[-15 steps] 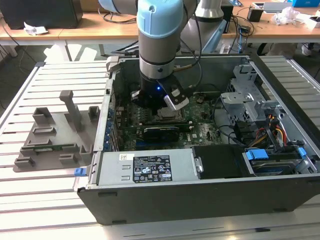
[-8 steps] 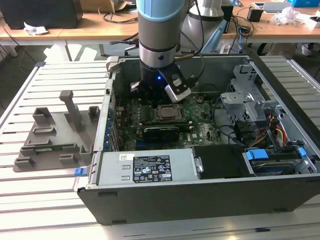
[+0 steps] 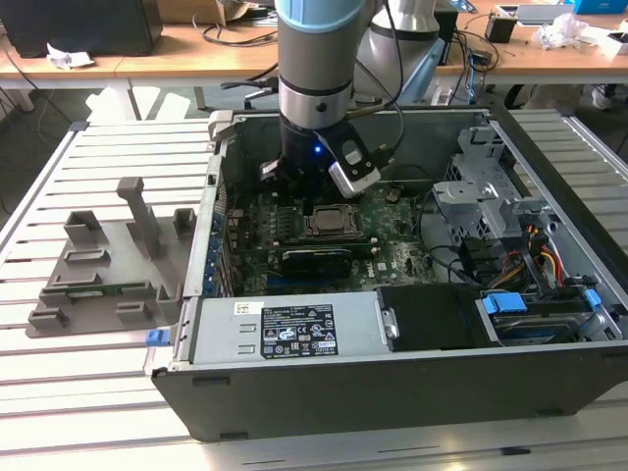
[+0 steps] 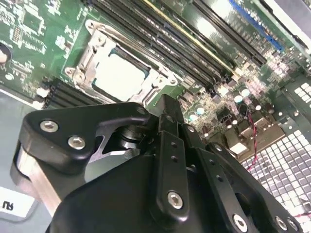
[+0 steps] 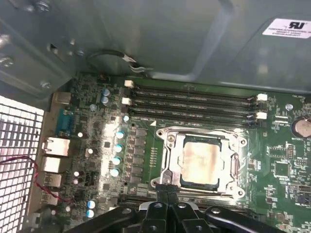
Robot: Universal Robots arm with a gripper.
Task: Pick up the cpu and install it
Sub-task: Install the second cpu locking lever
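Overhead, gripper (image 5: 166,188) closed, empty — cpu (image 5: 200,162) seated.

The arm comes down almost vertically in the exterior view, its silver-grey wrist segment pointing straight down, a small blue light glowing on its lower black collar. The hand (image 3: 312,201) hangs directly below the wrist. In both wrist views its black linkages converge, and the fingers (image 4: 167,128) press together at their tips with nothing between them; the hand (image 5: 166,194) is empty.
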